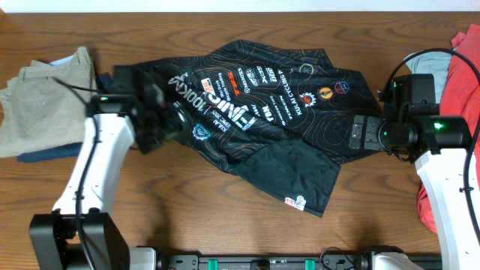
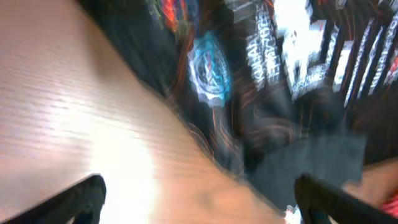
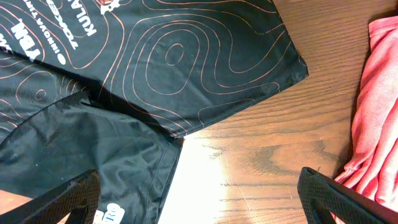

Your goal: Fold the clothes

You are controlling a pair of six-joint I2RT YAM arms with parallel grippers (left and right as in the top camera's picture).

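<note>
The black jersey (image 1: 255, 112) with thin orange contour lines and white and red logos lies spread and rumpled across the middle of the table, with a plain black flap at its front. My left gripper (image 1: 166, 121) is open over its left edge; the blurred left wrist view shows the jersey (image 2: 261, 74) and bare wood between the fingers (image 2: 199, 202). My right gripper (image 1: 357, 135) is open at the jersey's right edge. The right wrist view shows the jersey's hem corner (image 3: 186, 68) and bare wood between the fingers (image 3: 199, 199).
Khaki trousers (image 1: 41, 101) lie on a navy garment (image 1: 52, 154) at the far left. A red garment (image 1: 459, 97) and a pale blue one (image 1: 421, 67) lie at the far right; the red one also shows in the right wrist view (image 3: 376, 124).
</note>
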